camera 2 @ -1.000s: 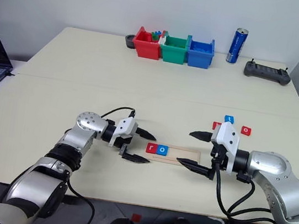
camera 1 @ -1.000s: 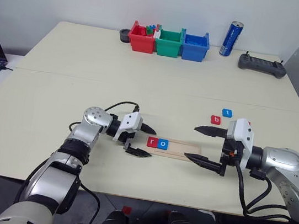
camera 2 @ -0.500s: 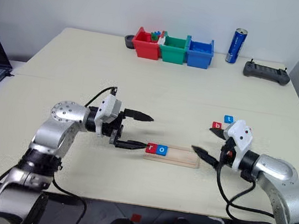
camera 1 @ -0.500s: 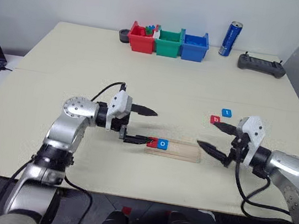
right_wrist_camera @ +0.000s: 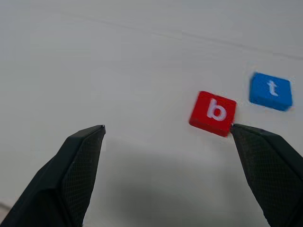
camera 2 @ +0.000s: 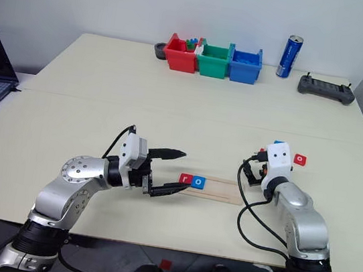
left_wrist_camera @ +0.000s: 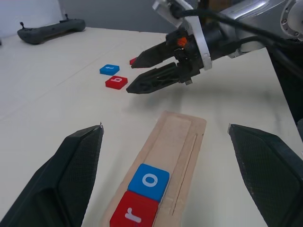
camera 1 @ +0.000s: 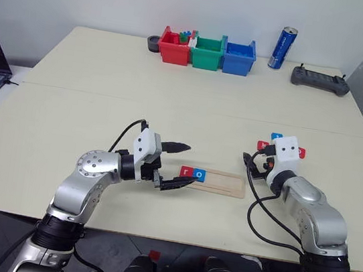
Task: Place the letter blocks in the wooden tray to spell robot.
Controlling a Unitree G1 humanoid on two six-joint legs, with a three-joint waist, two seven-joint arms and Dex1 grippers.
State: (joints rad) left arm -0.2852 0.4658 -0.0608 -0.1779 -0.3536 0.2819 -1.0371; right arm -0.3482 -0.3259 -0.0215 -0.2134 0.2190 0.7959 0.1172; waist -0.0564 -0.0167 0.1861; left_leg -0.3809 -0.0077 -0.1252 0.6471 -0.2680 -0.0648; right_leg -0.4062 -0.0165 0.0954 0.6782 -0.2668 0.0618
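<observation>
Red b block (right_wrist_camera: 213,113) edge behind right gripper (right_wrist_camera: 170,175) fingers (right_wrist_camera: 267,163)

Five letter blocks (left_wrist_camera: 141,196), one wooden tray (left_wrist_camera: 177,137), three plastic bins (camera 1: 207,52), one can (camera 1: 281,48).

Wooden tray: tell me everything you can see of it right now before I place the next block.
The wooden tray is a long, narrow strip of pale wood with a shallow groove, lying flat on the table between the two arms. At the end nearer the left tool sit a red r block and a blue o block, side by side and touching. The rest of the groove is bare. Neither tool touches the tray; the left tool's open fingers flank its filled end.
</observation>
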